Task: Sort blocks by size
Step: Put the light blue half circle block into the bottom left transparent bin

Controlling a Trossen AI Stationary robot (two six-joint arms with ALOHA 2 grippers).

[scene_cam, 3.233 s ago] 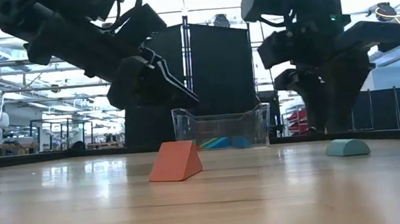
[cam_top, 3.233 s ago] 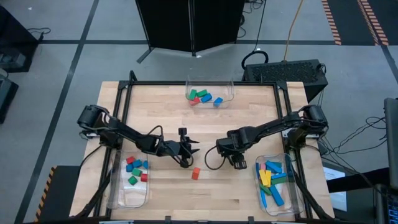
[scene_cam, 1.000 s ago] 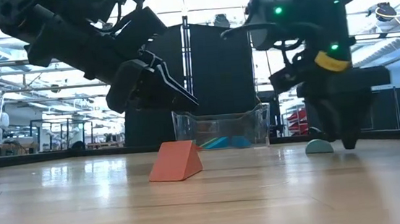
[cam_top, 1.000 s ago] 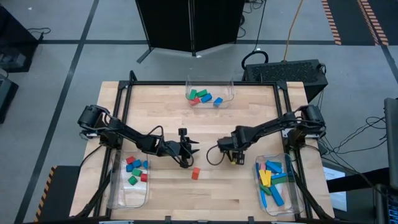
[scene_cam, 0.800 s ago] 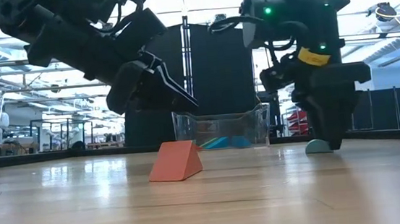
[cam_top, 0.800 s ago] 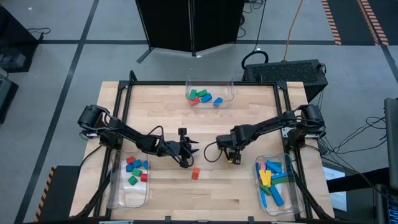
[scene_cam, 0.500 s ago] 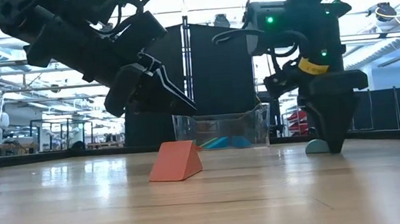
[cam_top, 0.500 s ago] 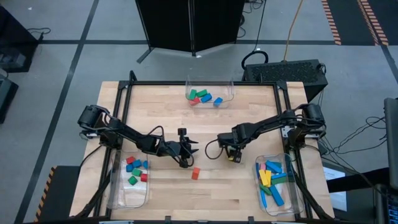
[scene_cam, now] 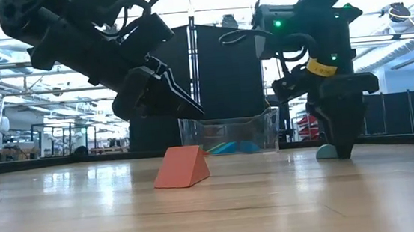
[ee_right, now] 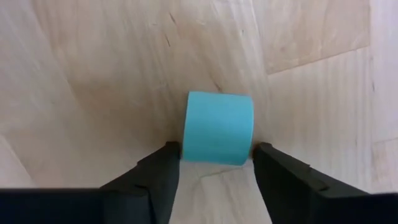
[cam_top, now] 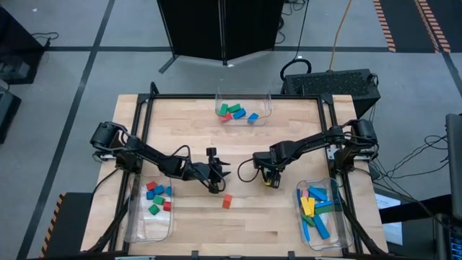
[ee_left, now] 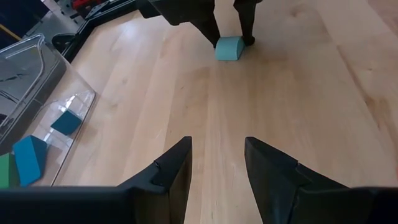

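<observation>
A cyan half-round block [ee_right: 219, 127] lies flat side down on the table right of centre; it also shows in the low view [scene_cam: 326, 151] and the left wrist view [ee_left: 229, 48]. My right gripper [ee_right: 216, 163] stands over it, pointing down, shut on it. A red wedge block [cam_top: 227, 201] rests on the table near the middle and shows in the low view [scene_cam: 181, 167]. My left gripper [ee_left: 217, 162] hovers open and empty just left of and above the wedge [cam_top: 216, 185]. My right gripper pinches the cyan block by its two flat end faces [ee_right: 186, 146] between its two fingers. The fingers [ee_right: 163, 165] come from above, pointing down, and meet the block at their free ends. The block sits on the table with its curved top up.
A clear bin at the far edge [cam_top: 243, 108] holds medium blocks. A clear bin at the near left [cam_top: 151, 209] holds small cubes. A clear bin at the near right [cam_top: 321, 213] holds long bars. Bare wood lies between the two arms.
My right gripper has shifted a little toward the table's left and come upright over the cyan block, fingertips at table height. The block has shifted a little to the left. My left gripper has kept its place above the red wedge.
</observation>
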